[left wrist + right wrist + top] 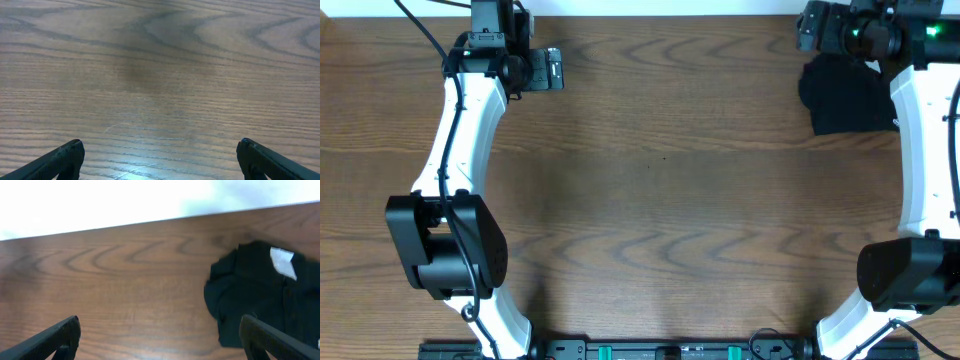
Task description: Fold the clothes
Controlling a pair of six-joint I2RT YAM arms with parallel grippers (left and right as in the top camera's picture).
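The shirt [845,95] lies bunched at the frame's upper right, close to the far edge of the counter [660,180]. The right tool [160,325] and left tool [160,147] both gape wide, empty. A blind pinch might catch several layers or shove it off.

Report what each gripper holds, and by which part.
Nothing is held. The left gripper and right gripper are open and empty; the black shirt lies bunched on the table.

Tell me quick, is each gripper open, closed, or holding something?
Left gripper: open, holding nothing.
Right gripper: open, holding nothing; the black shirt lies bunched beside it.
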